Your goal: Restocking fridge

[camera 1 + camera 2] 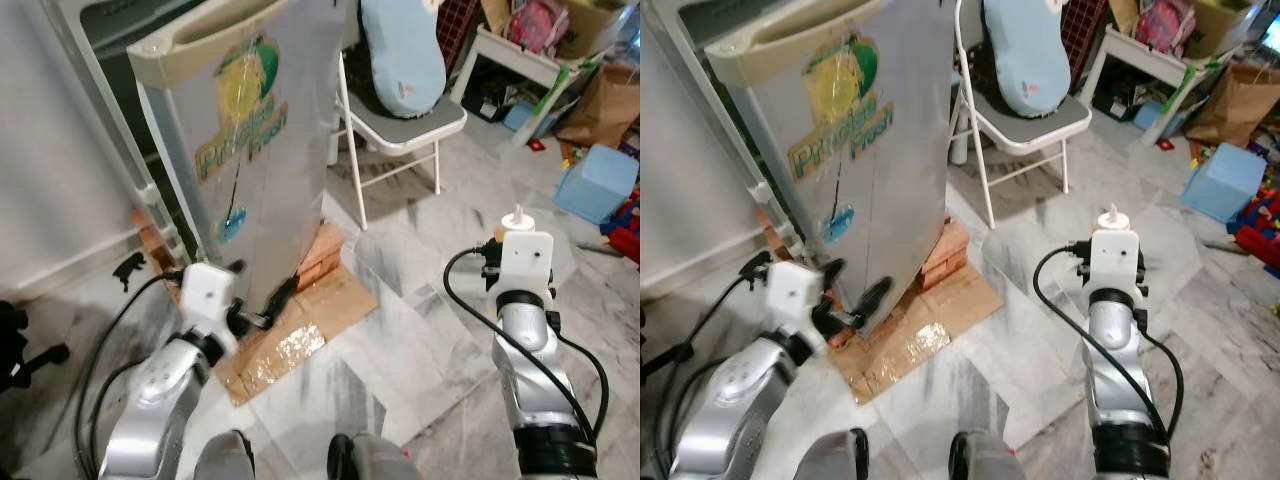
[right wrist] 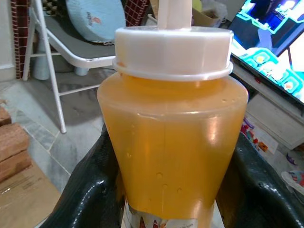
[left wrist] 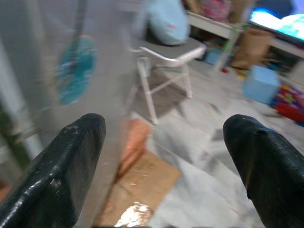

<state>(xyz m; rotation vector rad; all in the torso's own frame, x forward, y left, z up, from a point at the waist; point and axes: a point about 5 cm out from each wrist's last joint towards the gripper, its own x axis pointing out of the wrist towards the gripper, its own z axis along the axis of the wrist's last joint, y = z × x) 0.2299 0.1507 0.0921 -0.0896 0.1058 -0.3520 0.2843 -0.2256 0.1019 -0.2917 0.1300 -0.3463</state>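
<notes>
Nearest the camera, the two silver arms are seen reaching forward over the marble floor (image 1: 400, 300). By the right gripper (image 2: 171, 190) a bottle of orange sauce (image 2: 173, 128) is clamped between the black fingers (image 2: 85, 190), held upright with its white cap and nozzle pointing up; in the head views the cap and nozzle are seen above the wrist. The left gripper (image 3: 166, 156) is spread wide and holds nothing, and it is placed low, just beside the bottom corner of the fridge door (image 1: 250, 150).

Farther on, the silver fridge is raised on bricks (image 1: 318, 255) over a sheet of cardboard (image 1: 300, 320). Its door looks swung open, with the cabinet interior (image 1: 120, 25) lying behind it at the robot's far left. So the bottle, on the right, is judged well apart from the fridge, which lies forward and to its left; the empty left arm is the nearer one.

Beyond stand a white folding chair (image 1: 400, 125) bearing a pale blue cushion (image 1: 400, 55), and a blue box (image 1: 597, 182).
</notes>
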